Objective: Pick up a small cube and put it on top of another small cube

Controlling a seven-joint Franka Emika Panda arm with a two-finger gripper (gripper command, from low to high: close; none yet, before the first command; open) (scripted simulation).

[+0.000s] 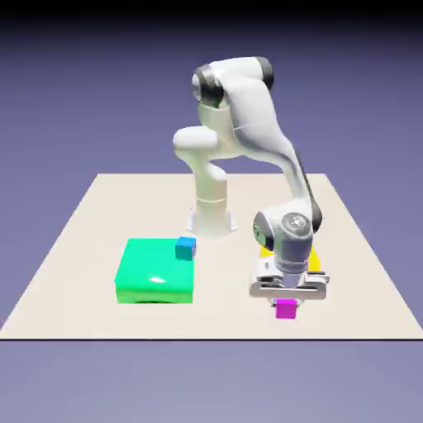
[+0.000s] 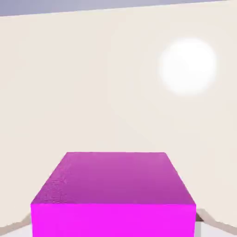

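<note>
The jaws (image 1: 286, 304) pinch the magenta cube (image 1: 286, 309) near the table's (image 1: 66, 318) front edge, and if they carry it too low toward the blue cube (image 1: 186, 248), it could clip the green block (image 1: 157, 264) and slip or twist.

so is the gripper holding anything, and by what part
Yes: the small magenta cube is between the gripper's fingertips, which close on two opposite side faces; its top face is left uncovered.

green block (image 1: 155, 271) bars low passage at exterior view's left, bare tabletop (image 1: 225, 310) between it and end effector (image 1: 287, 304)
</note>
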